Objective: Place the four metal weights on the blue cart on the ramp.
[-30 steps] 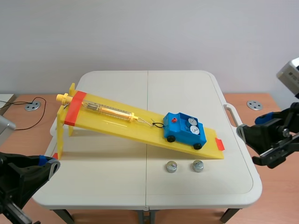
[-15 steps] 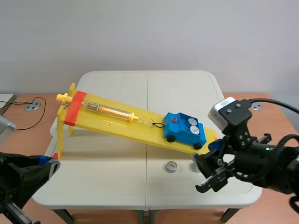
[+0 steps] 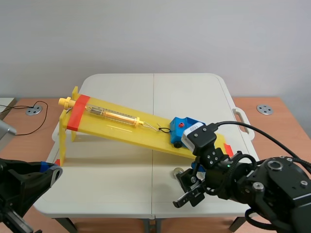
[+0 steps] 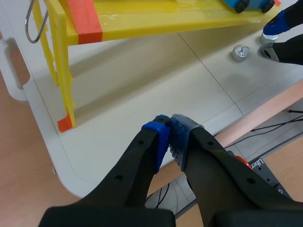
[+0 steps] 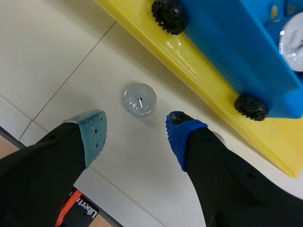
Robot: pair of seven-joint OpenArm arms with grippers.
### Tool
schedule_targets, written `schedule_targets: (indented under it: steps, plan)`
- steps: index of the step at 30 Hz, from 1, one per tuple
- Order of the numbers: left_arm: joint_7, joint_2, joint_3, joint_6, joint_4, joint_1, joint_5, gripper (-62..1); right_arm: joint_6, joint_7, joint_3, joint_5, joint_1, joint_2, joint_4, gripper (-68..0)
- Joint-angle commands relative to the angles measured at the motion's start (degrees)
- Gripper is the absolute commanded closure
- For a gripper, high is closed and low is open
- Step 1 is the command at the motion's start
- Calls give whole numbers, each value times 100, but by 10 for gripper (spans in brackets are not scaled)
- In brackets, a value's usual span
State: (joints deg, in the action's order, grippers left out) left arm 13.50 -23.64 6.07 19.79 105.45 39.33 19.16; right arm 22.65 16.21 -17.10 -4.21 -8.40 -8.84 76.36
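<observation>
On the ramp (image 3: 127,133), low end, sits the blue cart (image 3: 175,128), wheels on the yellow slope and hooked by a cord to the spring scale (image 3: 112,115) higher up. Of the cart's tray I can confirm only one weight in the cart (image 5: 292,43), a silver disc cut off by the edge of the right wrist view. The scene view shows no tray at all, because the right arm's camera block (image 3: 201,136) covers it.

One loose weight (image 5: 139,99) stands on the table (image 3: 116,179), just off the ramp's near edge. The right gripper (image 5: 136,131) hangs over it, fingers partly open, the weight just ahead of the gap and neither pad touching it. The scene view gives only a sliver of that weight behind the arm. The left wrist view shows it in full, with the right gripper just beside it.

The left gripper (image 4: 169,138) is over the table's near left corner, pads pressed together on nothing.

Compared with 0.5 s ago, the right gripper has slid left, from above the right-hand loose weight to this one. 1.0 s ago the arm was still back by the table's right edge, with two weights visible in the cart and two on the table. The second loose one is not clearly visible now. Cart, ramp and left arm are unchanged.
</observation>
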Motion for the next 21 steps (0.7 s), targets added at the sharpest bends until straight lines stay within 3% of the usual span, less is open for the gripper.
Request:
schedule_targets:
  steps: [1, 21]
  plan:
    - [-466, 76, 92, 140, 409, -50, 247, -36, -229, -848, 111, -155, 479, 37, 409, -293]
    - [-466, 76, 92, 140, 409, -50, 247, -36, -404, -1082, -249, -4, 1047, 459, -490, -287]
